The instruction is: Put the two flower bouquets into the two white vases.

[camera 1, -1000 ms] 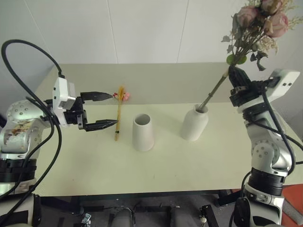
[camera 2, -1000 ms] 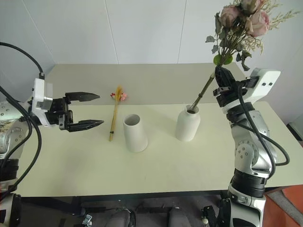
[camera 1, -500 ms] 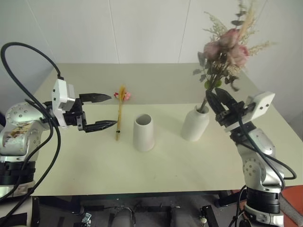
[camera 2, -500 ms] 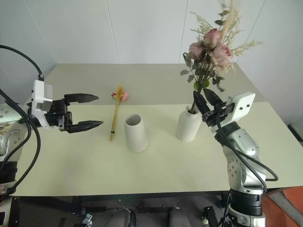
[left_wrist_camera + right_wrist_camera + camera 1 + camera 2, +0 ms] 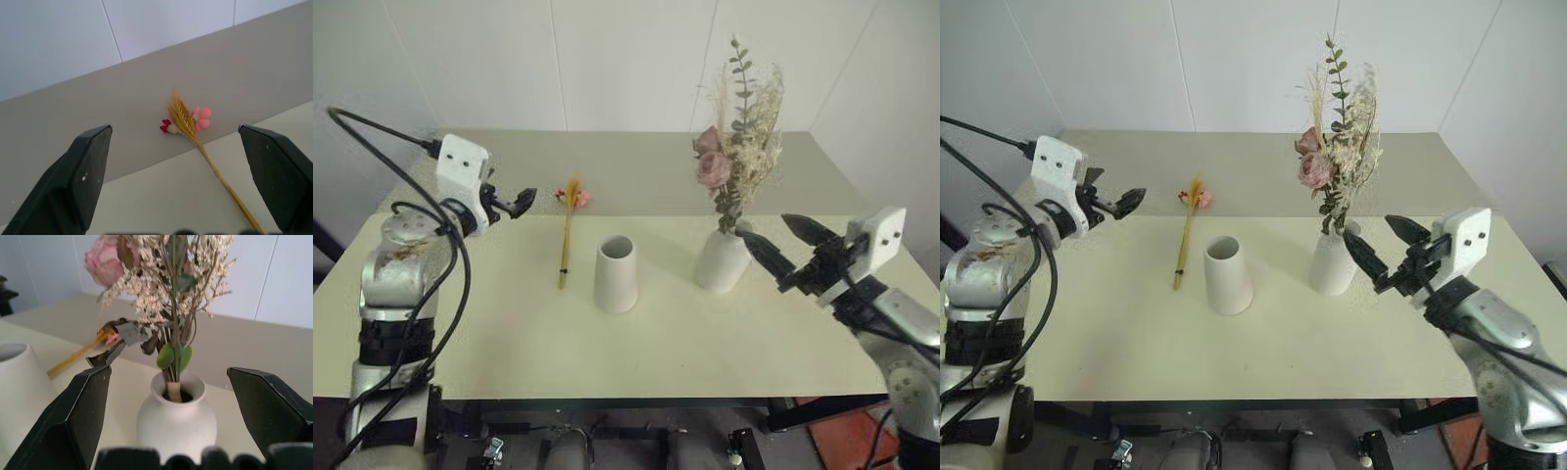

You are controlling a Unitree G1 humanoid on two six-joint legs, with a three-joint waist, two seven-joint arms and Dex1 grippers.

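Since a second ago, my right gripper (image 5: 1376, 250) has let go of the rose bouquet (image 5: 1337, 157), which now stands upright in the rounded vase (image 5: 1332, 266), right of centre. Its jaws are wide apart, just beside the vase. My left gripper (image 5: 523, 201), jaws apart, has swung toward the slim bouquet (image 5: 568, 230), which lies flat left of centre, blossoms toward the wall. I see bare table (image 5: 636, 343) around the empty cone vase (image 5: 616, 274).
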